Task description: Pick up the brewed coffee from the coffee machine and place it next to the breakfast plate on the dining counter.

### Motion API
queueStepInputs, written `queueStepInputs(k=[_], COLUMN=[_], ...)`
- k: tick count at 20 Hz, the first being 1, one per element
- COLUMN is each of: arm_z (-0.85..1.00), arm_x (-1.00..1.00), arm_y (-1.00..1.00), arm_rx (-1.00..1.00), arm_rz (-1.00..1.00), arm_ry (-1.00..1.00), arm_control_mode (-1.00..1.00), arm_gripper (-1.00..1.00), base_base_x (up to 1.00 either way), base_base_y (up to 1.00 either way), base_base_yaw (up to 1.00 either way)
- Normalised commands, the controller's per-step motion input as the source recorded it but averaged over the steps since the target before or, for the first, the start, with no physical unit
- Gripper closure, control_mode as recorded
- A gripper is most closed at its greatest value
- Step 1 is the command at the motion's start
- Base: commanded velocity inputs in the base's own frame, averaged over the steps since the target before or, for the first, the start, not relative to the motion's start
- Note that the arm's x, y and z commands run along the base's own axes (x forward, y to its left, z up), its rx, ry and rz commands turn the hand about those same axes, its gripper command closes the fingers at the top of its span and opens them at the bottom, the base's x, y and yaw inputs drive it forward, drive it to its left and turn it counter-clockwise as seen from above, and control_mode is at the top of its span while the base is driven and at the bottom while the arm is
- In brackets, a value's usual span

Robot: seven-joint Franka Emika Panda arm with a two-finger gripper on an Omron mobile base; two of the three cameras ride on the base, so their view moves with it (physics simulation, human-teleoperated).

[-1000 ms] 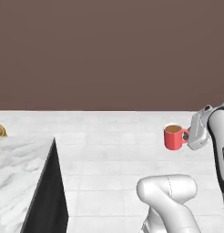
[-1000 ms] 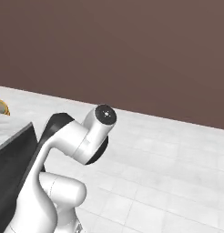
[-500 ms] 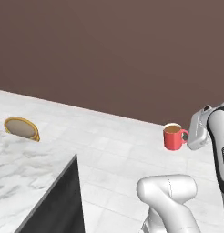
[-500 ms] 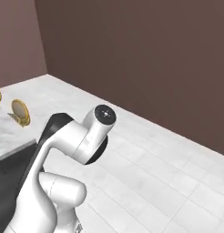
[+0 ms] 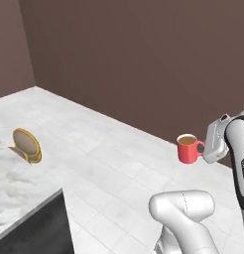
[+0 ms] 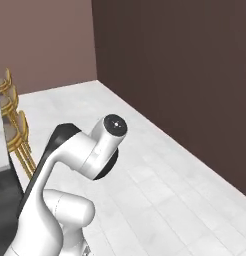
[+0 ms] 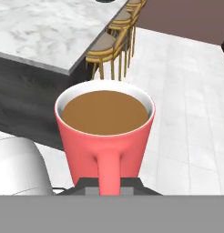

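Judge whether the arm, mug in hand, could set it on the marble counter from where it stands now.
Probably not yet: the end effector holds the mug over open floor, and the counter lies beyond, with stools along its edge.

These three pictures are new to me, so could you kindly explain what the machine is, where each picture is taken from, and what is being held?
This is a rendered kitchen with a white robot arm on a driving base. Two cameras sit on the base behind the arm, left and right; the third sits on the hand, looking along the gripper. In the left base view the gripper holds the red mug by its handle, upright, above the tiled floor. The hand view shows brown coffee inside the mug, and beyond it the marble dining counter with yellow-legged stools along its edge. The stools also appear in the right base view. The top of the counter that shows is bare marble but for a dark round object at the far edge.
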Motion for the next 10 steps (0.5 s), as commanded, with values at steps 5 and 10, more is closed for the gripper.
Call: queueStepInputs(k=[5, 10], arm_z=[0.00, 0.00], arm_x=[0.00, 0.00], arm_y=[0.00, 0.00], arm_rx=[0.00, 0.00], arm_rz=[0.00, 0.00], arm_ry=[0.00, 0.00], arm_control_mode=[1.00, 1.00], arm_gripper=[1.00, 1.00], base_base_x=[0.76, 0.94], base_base_y=[-0.88, -0.84], base_base_yaw=[0.50, 0.46])
